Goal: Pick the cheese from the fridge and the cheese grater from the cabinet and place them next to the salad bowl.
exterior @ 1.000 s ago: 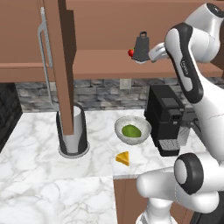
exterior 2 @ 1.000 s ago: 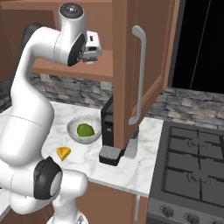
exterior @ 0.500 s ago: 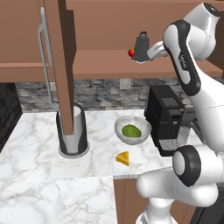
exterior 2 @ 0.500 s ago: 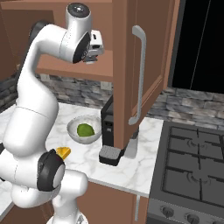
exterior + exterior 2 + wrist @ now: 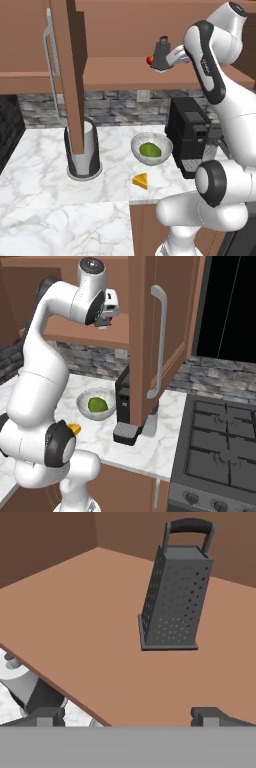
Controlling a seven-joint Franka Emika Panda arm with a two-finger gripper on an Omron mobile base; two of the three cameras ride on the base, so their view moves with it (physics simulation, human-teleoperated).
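Standing upright on cabinet (image 5: 90,642) shelf: dark perforated cheese grater (image 5: 174,597), loop-handled.

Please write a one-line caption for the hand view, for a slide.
Open gripper faces the upright cheese grater on the cabinet shelf.

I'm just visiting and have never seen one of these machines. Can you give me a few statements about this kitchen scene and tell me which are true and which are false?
1. The cheese grater stands upright on the shelf of the cabinet. True.
2. The hand is clamped on the grater. False: its fingers are spread open and the grater stands apart, ahead of them.
3. The cheese lies on the counter near the salad bowl. True.
4. The salad bowl is empty. False: it holds a green leafy lump.
5. The cabinet door is shut. False: it stands swung open.
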